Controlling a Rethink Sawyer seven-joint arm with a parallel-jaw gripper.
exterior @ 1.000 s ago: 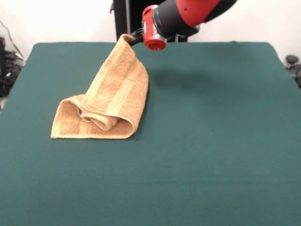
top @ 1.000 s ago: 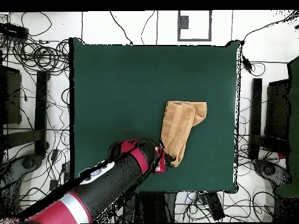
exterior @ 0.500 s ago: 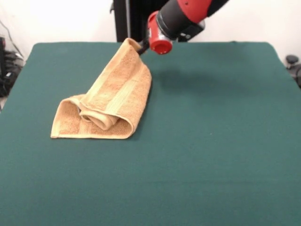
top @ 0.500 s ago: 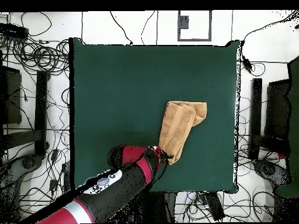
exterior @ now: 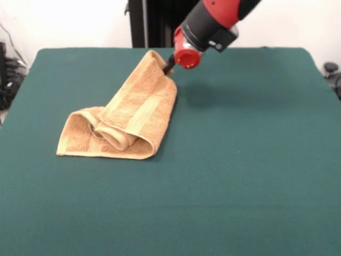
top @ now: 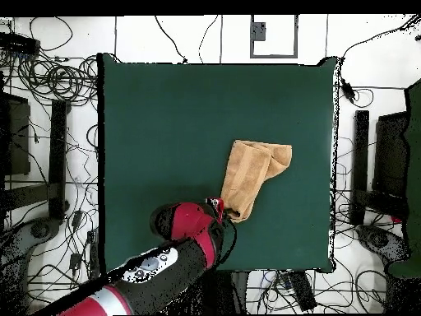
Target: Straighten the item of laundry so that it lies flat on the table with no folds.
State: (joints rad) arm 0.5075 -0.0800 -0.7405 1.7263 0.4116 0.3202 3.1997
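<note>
Your robot's black hand (exterior: 169, 66), mounted below the red and black arm (exterior: 210, 24), was closed on one corner of the small tan-orange terry towel (exterior: 125, 114) and held that corner raised above the table. In the overhead view the hand (top: 224, 213) met the towel (top: 251, 174) at the end nearest the robot's base.

From the gripped corner, the towel sloped down toward the camera in the front view. Two smoother woven bands ran along the sloping length. Its lower end rested on the large dark green cloth-covered table (exterior: 240, 176) in a rolled, doubled-over bundle with a loop of cloth open at the front. The towel lay folded, not flat.
</note>
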